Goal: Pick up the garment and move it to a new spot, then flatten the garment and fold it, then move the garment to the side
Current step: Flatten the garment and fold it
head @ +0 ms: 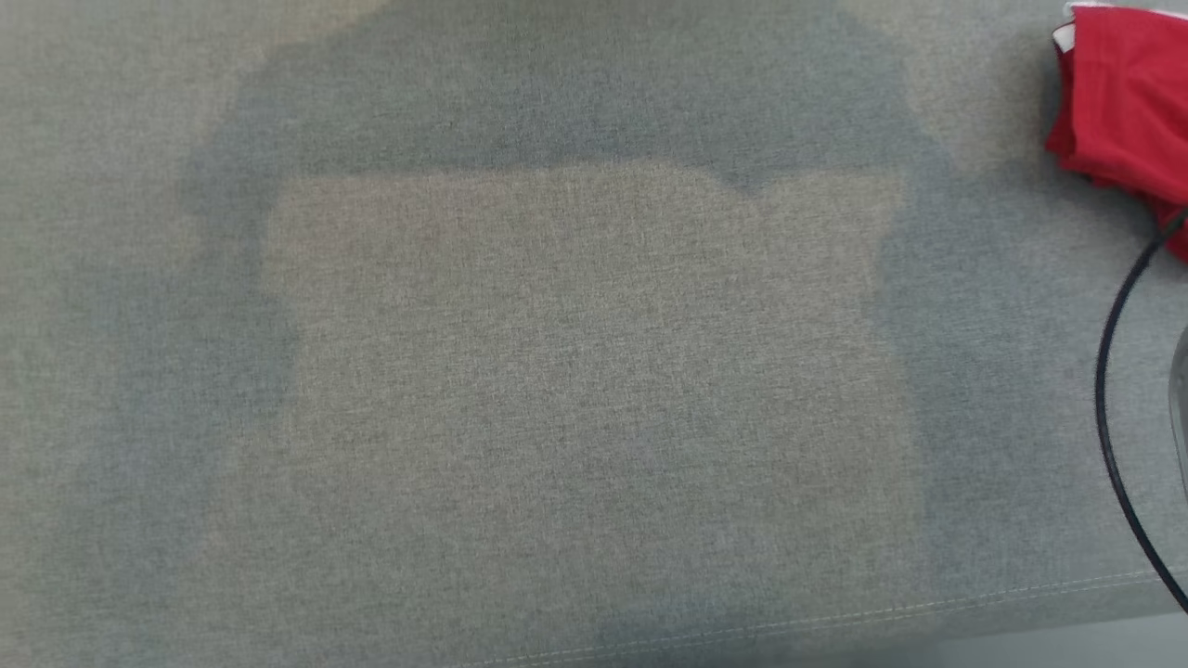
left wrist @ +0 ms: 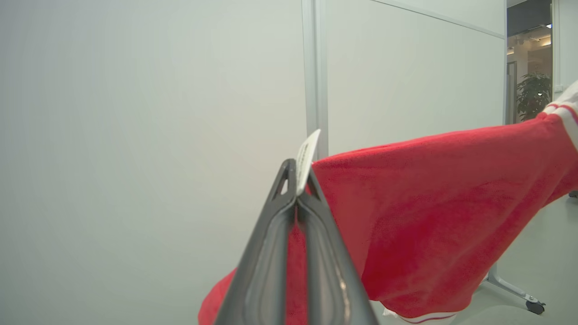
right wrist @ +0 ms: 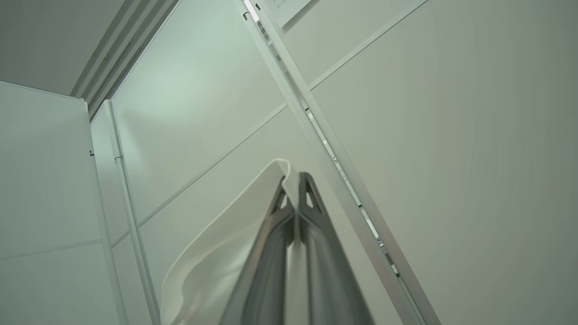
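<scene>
Left gripper: jaws pressed together on an edge of the red garment beside its white tag; the cloth stretches away to that view's right, ending in white, red-striped trim. Right gripper: jaws closed on a fold of white cloth; it belongs to the garment. Head view: another, folded red garment lies at the upper right corner over the grey upholstered surface, near a black cable.

Left tool, right tool, long dark grey fingers, triangular cut-outs near tips, thin black cable
</scene>
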You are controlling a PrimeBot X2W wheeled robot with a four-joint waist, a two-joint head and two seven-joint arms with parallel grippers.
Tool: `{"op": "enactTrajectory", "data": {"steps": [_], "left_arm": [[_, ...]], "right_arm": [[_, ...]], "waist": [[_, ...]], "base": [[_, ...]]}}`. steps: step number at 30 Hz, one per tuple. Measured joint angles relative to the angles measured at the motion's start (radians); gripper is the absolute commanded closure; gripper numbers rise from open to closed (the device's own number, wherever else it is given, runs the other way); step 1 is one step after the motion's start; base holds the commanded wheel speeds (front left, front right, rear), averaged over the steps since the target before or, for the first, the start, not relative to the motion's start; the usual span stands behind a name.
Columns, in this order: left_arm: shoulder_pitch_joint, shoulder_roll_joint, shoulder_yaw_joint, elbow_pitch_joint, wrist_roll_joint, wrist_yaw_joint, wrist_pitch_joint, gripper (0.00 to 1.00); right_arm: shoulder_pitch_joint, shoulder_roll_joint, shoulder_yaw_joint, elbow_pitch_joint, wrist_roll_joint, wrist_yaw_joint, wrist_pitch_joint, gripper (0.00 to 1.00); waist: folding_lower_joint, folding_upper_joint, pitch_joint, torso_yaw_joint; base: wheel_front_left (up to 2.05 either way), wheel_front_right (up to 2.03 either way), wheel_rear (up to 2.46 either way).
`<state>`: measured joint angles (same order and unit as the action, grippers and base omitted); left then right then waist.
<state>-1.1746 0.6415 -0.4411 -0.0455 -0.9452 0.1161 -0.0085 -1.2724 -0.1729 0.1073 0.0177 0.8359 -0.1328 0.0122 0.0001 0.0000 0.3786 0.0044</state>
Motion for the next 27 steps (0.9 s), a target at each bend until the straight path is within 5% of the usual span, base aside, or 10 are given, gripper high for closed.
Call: {"op": "enactTrajectory", "data": {"steps": [3,10,16,27], "left_arm": [[0.039,0.009,-0.044,0.046,0.083,0.0,-0.077,1.0],[0.397,-0.091,-0.172,0.142,0.101,0.0,-0.209,1.0],[0.524,-0.16,-0.161,0.283,0.101,0.0,-0.274,1.0],[0.674,-0.23,-0.014,0.321,0.152,-0.012,-0.25,1.0]], "right_arm": [[0.053,0.029,0.115,-0.002,0.006,0.0,0.006,1.0],[0.574,0.006,0.045,-0.048,0.053,-0.001,-0.022,1.0],[0.819,0.014,0.017,-0.056,0.056,0.004,-0.113,1.0],[1.008,-0.004,0.079,-0.003,0.021,0.136,-0.205,1.0]], "waist": [[0.0001,0.0,0.059,0.001],[0.0002,0.0,0.161,-0.014],[0.0001,0.0,0.223,-0.018],[0.0,0.0,0.156,-0.029]], "base": [[0.0,0.0,0.0],[0.0,0.0,0.0],[0.0,0.0,0.0],[0.0,0.0,0.0]]}}
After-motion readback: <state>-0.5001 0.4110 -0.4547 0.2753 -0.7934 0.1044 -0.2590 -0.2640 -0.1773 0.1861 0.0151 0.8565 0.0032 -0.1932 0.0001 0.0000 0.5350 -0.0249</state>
